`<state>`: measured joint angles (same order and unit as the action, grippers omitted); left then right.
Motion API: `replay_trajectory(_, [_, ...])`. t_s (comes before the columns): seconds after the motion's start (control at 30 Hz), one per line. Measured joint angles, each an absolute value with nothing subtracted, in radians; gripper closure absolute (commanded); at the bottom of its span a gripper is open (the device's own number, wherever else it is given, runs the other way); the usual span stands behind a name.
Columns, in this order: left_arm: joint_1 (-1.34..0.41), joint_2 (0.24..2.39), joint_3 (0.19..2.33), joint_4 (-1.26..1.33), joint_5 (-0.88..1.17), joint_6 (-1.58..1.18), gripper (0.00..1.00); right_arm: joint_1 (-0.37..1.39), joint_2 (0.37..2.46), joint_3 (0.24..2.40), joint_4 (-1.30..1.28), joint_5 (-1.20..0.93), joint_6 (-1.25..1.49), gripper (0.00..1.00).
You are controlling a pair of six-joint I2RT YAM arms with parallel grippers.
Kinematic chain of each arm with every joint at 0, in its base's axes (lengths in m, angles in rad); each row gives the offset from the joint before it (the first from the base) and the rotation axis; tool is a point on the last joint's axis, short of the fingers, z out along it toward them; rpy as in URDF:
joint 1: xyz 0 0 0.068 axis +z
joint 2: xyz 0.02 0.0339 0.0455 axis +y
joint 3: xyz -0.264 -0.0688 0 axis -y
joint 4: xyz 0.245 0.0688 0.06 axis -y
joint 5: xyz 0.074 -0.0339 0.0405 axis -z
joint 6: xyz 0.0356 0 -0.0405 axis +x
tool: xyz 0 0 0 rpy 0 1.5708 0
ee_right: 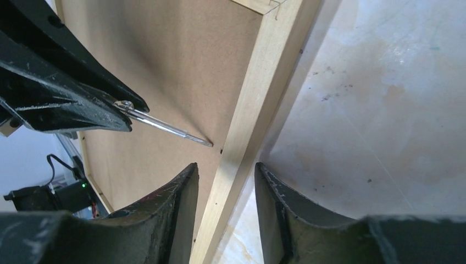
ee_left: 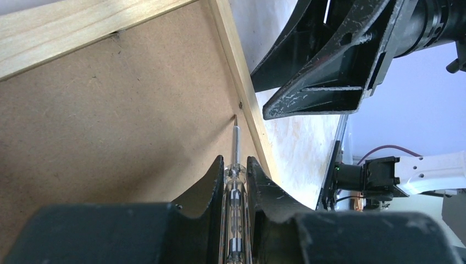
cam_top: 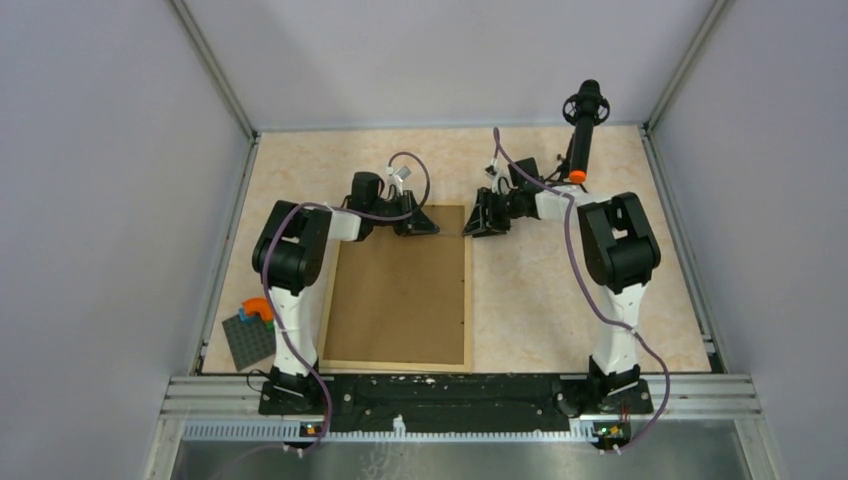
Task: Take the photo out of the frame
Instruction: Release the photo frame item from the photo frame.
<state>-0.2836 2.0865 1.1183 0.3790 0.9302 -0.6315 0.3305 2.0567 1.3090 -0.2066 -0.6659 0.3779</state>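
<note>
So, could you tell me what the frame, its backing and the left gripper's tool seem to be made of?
The frame: light, bare-looking wood, visible grain. The backing: matt brown fibreboard, speckled and grainless, probably hardboard. The tool: shiny metal shaft, likely steel; clear glossy handle, probably plastic.

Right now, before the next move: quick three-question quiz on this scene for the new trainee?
1. True or false: the frame lies front side up.
2. The left gripper holds: A) a brush, B) a screwdriver, C) nothing?
3. What does the right gripper straddle?
Key: 1 false, its brown back faces up. 2 B. 3 The frame's wooden side rail, jaws apart.
</note>
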Motion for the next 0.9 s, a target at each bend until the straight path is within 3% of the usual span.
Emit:
replay_trajectory(0.73, [-0.29, 2.154, 1.165, 0.421, 0.987, -0.645, 1.0, 0.326, 2.072, 1.311, -0.206, -0.63, 0.408, 1.0])
replay_trajectory(0.9, [-0.297, 2.152, 1.165, 0.424, 0.983, -0.645, 1.0, 0.323, 2.072, 1.313, -0.209, -0.634, 0.414, 1.0])
